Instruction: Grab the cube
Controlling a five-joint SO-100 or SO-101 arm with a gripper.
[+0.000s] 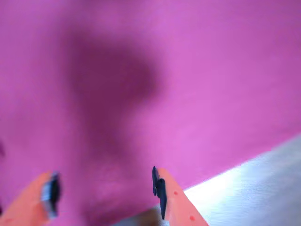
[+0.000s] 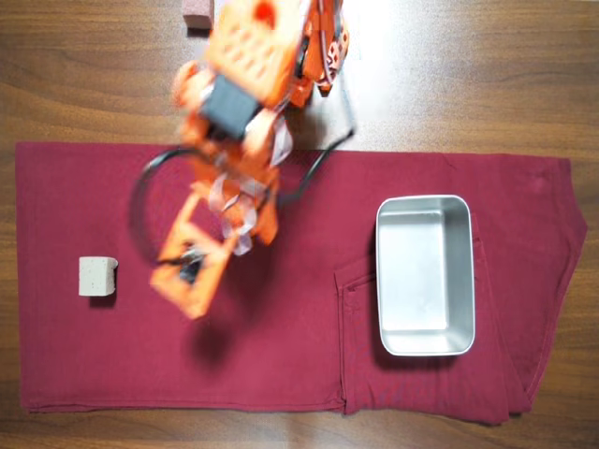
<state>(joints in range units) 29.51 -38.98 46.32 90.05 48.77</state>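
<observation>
The cube (image 2: 97,276), small and pale beige, sits on the dark red cloth (image 2: 281,374) near its left end in the overhead view. My orange gripper (image 2: 190,292) hovers over the cloth to the right of the cube, apart from it, and looks motion-blurred. The wrist view shows blurred magenta cloth (image 1: 188,70) and a pale grey surface in the lower right corner; the gripper (image 1: 106,193) is open there, its two orange fingers wide apart at the bottom edge with nothing between them. The cube is out of the wrist view.
A rectangular metal tray (image 2: 424,341) stands on the cloth at the right. A reddish-pink block (image 2: 197,11) lies on the wooden table (image 2: 75,75) at the top edge, beside the arm's base. A black cable (image 2: 140,196) loops over the cloth.
</observation>
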